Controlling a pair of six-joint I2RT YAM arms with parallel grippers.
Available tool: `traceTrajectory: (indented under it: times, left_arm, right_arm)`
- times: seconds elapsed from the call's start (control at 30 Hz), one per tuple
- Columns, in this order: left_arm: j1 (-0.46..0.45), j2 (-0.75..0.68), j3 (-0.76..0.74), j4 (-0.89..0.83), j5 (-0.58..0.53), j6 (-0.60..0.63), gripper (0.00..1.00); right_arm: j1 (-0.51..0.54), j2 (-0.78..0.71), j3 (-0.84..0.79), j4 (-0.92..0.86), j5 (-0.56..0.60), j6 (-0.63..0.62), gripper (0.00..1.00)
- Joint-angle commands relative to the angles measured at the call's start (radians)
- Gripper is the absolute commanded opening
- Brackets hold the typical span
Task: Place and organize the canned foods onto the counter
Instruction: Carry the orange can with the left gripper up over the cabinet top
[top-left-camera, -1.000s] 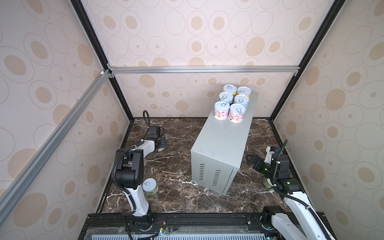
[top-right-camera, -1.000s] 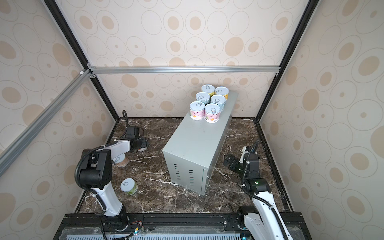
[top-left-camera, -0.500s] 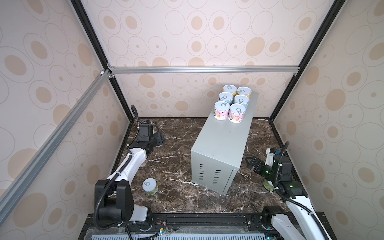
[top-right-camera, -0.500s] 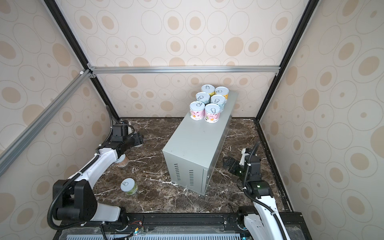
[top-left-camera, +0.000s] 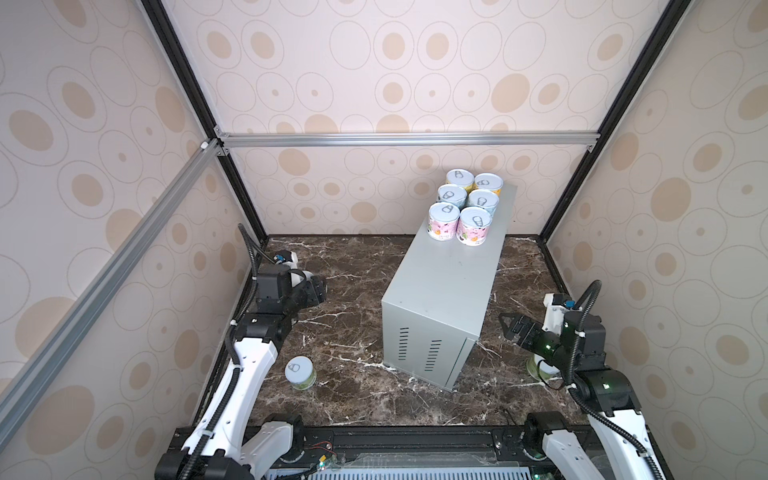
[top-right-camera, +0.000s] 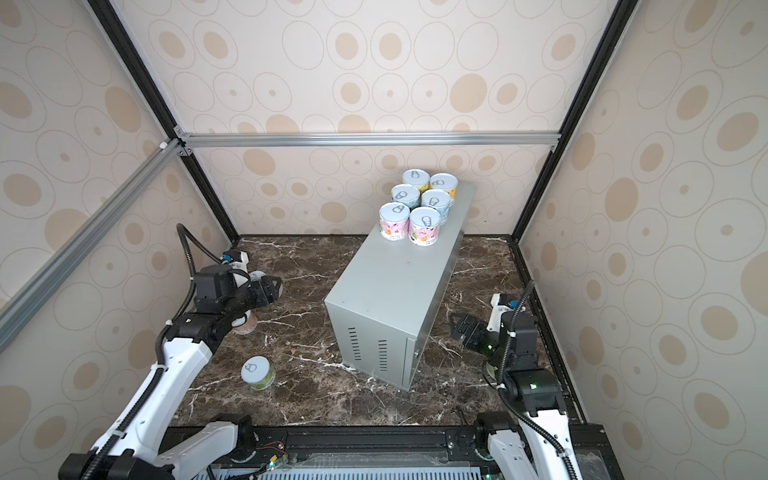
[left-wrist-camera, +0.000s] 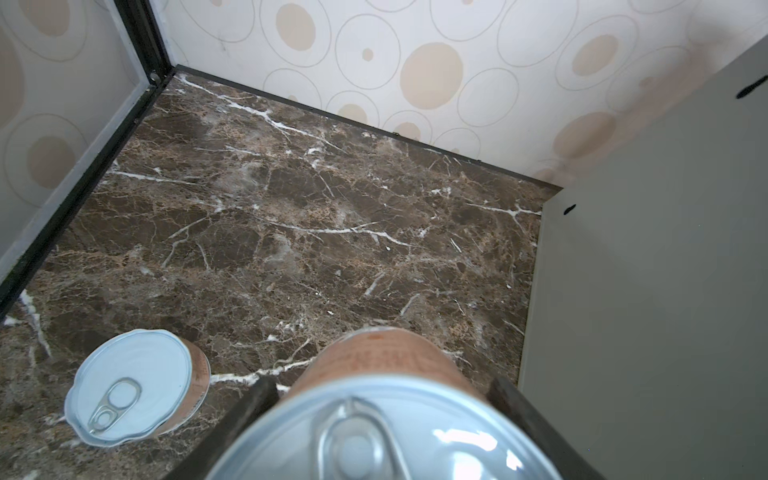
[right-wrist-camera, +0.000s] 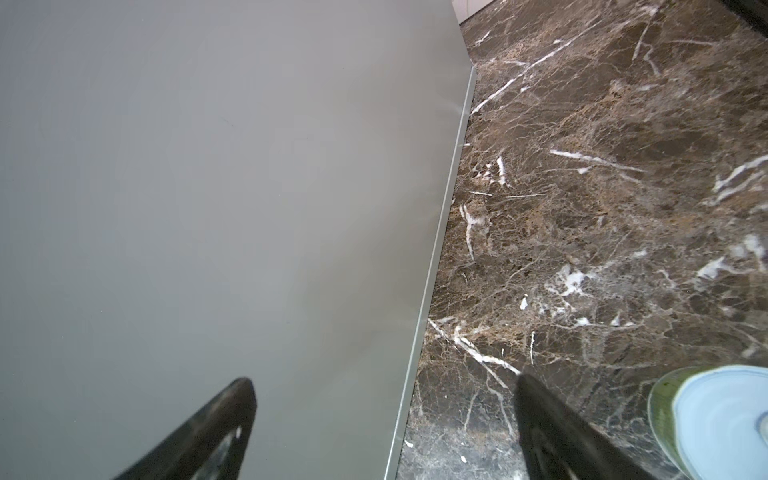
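Open marble floor flanks the counter, whose far end carries six cans with its near half free; left of it the left gripper clasps a salmon can, and near its right side the right gripper gapes wide.

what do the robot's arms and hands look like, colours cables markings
The left arm and right arm have glossy white shells joined by black joint housings. A black ribbed cable hose runs along each. Each wrist carries a white camera block with a blue plug. The left hand and right hand are black with tapered dark fingers. Small green lights glow on the right arm.
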Motion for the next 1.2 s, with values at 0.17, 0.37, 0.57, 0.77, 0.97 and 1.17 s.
traceTrajectory:
  times: [0.17, 0.37, 0.57, 0.77, 0.97, 1.17]
  left_arm:
    - [-0.015, -0.111, 0.098, -0.081, 0.078, 0.033, 0.61]
    - [-0.028, -0.114, 0.222, -0.163, 0.152, 0.083, 0.61]
    - [-0.07, -0.071, 0.36, -0.214, 0.177, 0.107, 0.61]
    - [-0.178, 0.025, 0.518, -0.26, 0.123, 0.132, 0.6]
    - [-0.333, 0.143, 0.728, -0.359, -0.014, 0.175, 0.59]
    - [-0.415, 0.233, 0.858, -0.408, -0.031, 0.174, 0.58]
  right_arm:
    - [-0.004, 0.013, 0.096, -0.097, -0.016, -0.043, 0.99]
    - [-0.003, 0.035, 0.127, -0.12, -0.035, -0.047, 0.99]
    - [-0.004, 0.059, 0.176, -0.135, -0.051, -0.045, 0.99]
    - [-0.003, 0.073, 0.218, -0.145, -0.067, -0.036, 0.99]
    - [0.01, 0.116, 0.289, -0.201, -0.078, -0.058, 0.99]
    - [0.042, 0.131, 0.31, -0.21, -0.07, -0.066, 0.99]
